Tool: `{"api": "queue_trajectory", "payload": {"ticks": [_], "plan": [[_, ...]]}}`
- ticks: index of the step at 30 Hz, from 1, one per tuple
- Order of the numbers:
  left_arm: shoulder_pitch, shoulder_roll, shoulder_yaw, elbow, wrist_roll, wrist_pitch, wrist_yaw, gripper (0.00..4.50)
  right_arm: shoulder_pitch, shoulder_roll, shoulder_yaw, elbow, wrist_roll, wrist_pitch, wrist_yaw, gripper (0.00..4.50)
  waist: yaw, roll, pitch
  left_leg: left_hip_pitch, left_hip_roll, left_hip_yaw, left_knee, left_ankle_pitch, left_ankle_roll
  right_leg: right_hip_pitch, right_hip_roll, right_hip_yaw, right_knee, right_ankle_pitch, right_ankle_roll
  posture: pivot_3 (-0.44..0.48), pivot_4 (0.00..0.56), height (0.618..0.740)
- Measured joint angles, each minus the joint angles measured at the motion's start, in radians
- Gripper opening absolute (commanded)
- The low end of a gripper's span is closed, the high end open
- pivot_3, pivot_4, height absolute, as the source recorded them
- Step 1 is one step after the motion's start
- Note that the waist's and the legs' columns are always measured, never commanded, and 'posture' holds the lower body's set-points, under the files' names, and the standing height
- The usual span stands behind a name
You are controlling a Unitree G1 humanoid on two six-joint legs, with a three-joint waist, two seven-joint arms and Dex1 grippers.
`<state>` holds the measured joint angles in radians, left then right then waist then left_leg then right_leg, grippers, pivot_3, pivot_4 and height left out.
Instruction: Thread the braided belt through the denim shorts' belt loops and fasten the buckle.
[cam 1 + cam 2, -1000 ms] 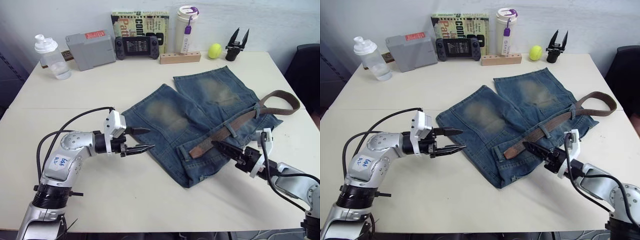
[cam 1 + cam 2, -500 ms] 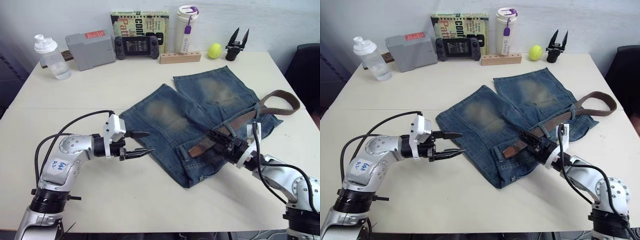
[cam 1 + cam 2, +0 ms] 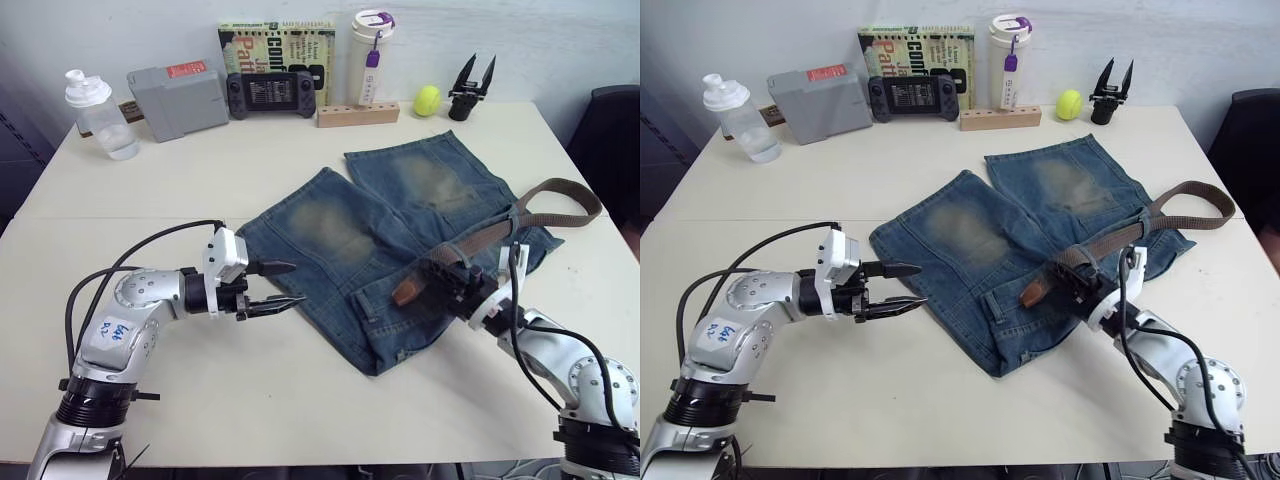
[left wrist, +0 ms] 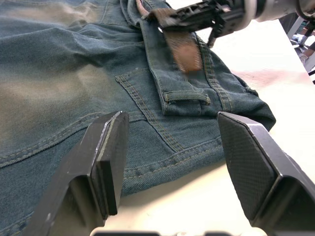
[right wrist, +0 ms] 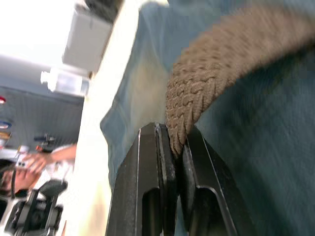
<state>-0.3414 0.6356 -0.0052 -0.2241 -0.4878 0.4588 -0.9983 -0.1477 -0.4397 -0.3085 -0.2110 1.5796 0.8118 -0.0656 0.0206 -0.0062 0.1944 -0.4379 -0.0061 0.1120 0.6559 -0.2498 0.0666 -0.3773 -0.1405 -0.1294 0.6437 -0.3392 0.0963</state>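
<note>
The denim shorts [image 3: 400, 215] lie flat mid-table, legs pointing to the far side. The braided belt [image 3: 545, 205] runs along their waistband from a curl at the right to its tan tip [image 3: 406, 291]. My right gripper [image 3: 438, 268] is shut on the belt just behind that tip, and the woven strap [image 5: 197, 93] shows pinched between the fingers [image 5: 197, 167]. At the shorts' left edge my left gripper [image 3: 297, 283] stands open with nothing in it. One of the belt loops [image 4: 187, 97] lies below the tan tip [image 4: 184, 51]. The buckle is hidden.
Along the far edge stand a shaker bottle [image 3: 100, 115], a grey box [image 3: 180, 98], a game console [image 3: 272, 92], a book [image 3: 278, 45], a tumbler [image 3: 368, 45], a wooden block [image 3: 358, 113], a tennis ball [image 3: 428, 100] and a spare black gripper [image 3: 468, 85]. A black chair [image 3: 615, 140] is beside the table at right.
My right gripper went from open just beside the belt to the belt behind its tan tip and shut on it, raising the tip slightly. The left gripper has barely moved.
</note>
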Motion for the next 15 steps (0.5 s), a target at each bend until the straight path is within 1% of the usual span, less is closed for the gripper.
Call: {"api": "queue_trajectory", "payload": {"ticks": [2,7,11,15], "plan": [[-0.001,0.000,0.000,0.000,0.000,0.001,0.000,3.17,0.002,0.037,0.020,-0.025,-0.054,-0.029,0.009,0.05,-0.001,0.000,0.000,0.000,0.000,0.000,-0.002,0.001,-0.001,-0.001,0.000,0.000,0.000,0.000,0.000,0.000,0.150,0.696],[0.000,0.000,0.000,0.000,-0.001,0.007,0.000,3.17,0.065,0.162,0.075,-0.064,-0.177,-0.096,0.034,0.05,-0.002,0.000,0.000,0.000,0.000,0.001,-0.005,0.003,-0.002,-0.002,0.001,0.001,0.000,0.000,0.000,0.000,0.150,0.696],[0.000,0.000,0.000,0.000,-0.002,0.009,0.000,3.17,0.092,0.185,0.109,-0.101,-0.258,-0.121,0.068,0.05,-0.010,0.000,0.000,0.002,0.000,0.001,-0.007,0.003,-0.003,-0.002,0.001,0.001,-0.001,0.000,0.000,0.000,0.150,0.696],[-0.003,0.000,0.000,0.000,-0.002,0.010,-0.002,3.17,0.101,0.226,0.125,-0.106,-0.284,-0.135,0.089,0.05,-0.021,0.000,0.000,0.002,0.000,0.000,-0.009,0.004,-0.005,-0.002,0.001,0.001,-0.001,0.000,-0.001,0.000,0.150,0.696]]}}
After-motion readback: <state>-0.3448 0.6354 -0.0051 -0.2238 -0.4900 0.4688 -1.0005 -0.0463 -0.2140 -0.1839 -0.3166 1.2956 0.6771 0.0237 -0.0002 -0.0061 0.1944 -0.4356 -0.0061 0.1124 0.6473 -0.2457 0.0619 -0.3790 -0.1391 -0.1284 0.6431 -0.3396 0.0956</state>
